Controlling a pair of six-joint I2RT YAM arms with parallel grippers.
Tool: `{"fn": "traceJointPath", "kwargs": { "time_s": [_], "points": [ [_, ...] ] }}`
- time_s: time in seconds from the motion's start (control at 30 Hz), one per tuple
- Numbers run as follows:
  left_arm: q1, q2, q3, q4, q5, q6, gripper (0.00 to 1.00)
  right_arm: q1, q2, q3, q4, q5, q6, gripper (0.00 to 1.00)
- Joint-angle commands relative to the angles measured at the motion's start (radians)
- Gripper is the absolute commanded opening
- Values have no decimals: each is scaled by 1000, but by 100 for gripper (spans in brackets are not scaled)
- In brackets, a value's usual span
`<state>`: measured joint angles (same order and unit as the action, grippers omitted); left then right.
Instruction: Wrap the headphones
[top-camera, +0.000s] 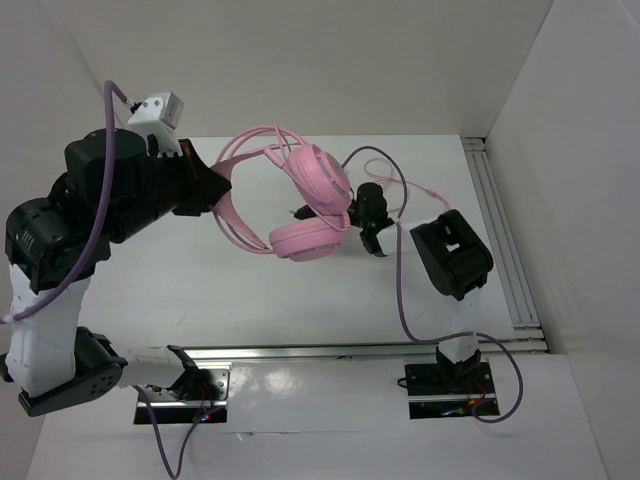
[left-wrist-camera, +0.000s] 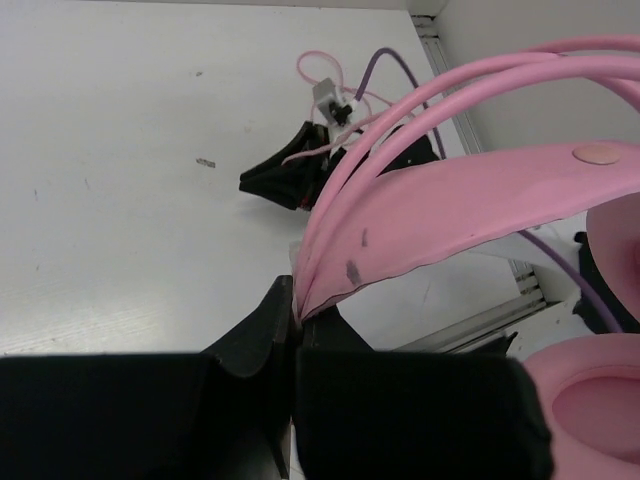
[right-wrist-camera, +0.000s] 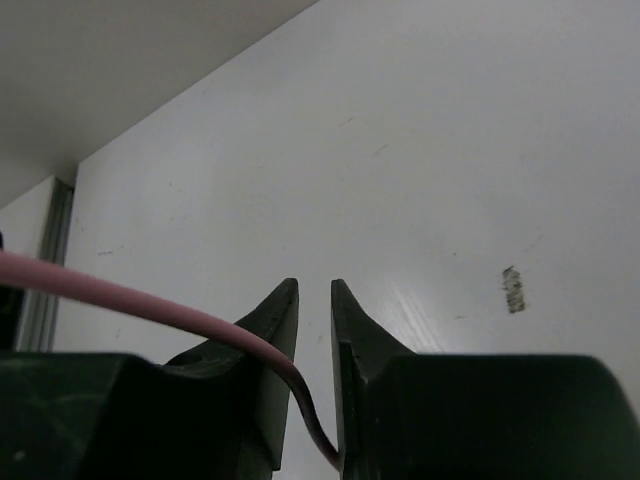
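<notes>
Pressed together right under my left wrist lens, my left jaws are clamped on the thin double headband (left-wrist-camera: 440, 215) of the headphones (top-camera: 300, 205), and only at its crown, which is my first worry. Both ear cups (top-camera: 305, 240) hang out past the pinch, held up off the table (top-camera: 200, 290) between my two arms. Their weight could swing or twist the band out of so small a hold. On my other side, my right jaws stand a narrow gap apart, with the thin pink cable (right-wrist-camera: 150, 305) curving down into that gap, low near the root. As far as I can see it is not yet pinched. If they close while the cable sits that low, I judge it could slide out underneath — or be caught only loosely. A hard pull on it once caught would drag on the cups and test my left hold. Farther off, the slack cable loops close to my purple arm cable (top-camera: 402, 290) — the two could snag on each other as I wind.
</notes>
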<state>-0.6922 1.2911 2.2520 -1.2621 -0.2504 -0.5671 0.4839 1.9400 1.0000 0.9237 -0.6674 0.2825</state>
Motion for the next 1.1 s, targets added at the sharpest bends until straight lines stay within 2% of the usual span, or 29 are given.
{"fn": "traceJointPath", "kwargs": {
  "time_s": [0.0, 0.1, 0.2, 0.33, 0.5, 0.53, 0.57, 0.63, 0.67, 0.7, 0.77, 0.8, 0.93, 1.0, 1.07],
  "points": [
    [5, 1, 9, 187, -23, -85, 0, -1, 82, 35, 216, -141, 148, 25],
    [16, 34, 0, 220, -23, -106, 0, 19, 117, 17, 302, -162, 205, 1],
    [58, 74, 0, 245, -62, -106, 0, 28, 105, -47, 360, -152, 234, 0],
    [157, 169, 89, 245, -105, -106, 0, 67, 10, -213, 437, -132, 245, 0],
    [296, 290, 115, 299, -104, -140, 0, 146, -211, -420, 344, -121, 179, 0],
    [356, 316, 115, 299, -87, -151, 0, 157, -249, -452, 343, -130, 179, 0],
    [382, 367, 115, 309, -72, -151, 0, 183, -339, -481, 334, -130, 179, 0],
    [455, 411, 115, 310, -44, -175, 0, 228, -444, -524, 178, -91, 100, 0],
    [479, 428, 106, 310, -29, -198, 0, 298, -537, -515, 82, -69, 54, 0],
    [491, 454, 84, 310, -20, -198, 0, 330, -577, -483, -100, -5, 8, 0],
    [491, 464, 63, 319, -33, -163, 0, 399, -650, -459, -221, 66, -84, 0],
    [491, 464, 20, 319, -56, -148, 0, 400, -724, -459, -265, 116, -104, 0],
    [467, 442, -135, 333, -243, -64, 0, 412, -855, -336, -529, 137, -184, 0],
    [441, 442, -222, 300, -277, -33, 0, 412, -877, -273, -621, 167, -255, 0],
    [427, 462, -278, 279, -244, 27, 0, 412, -886, -178, -742, 221, -326, 0]
  ]
}}
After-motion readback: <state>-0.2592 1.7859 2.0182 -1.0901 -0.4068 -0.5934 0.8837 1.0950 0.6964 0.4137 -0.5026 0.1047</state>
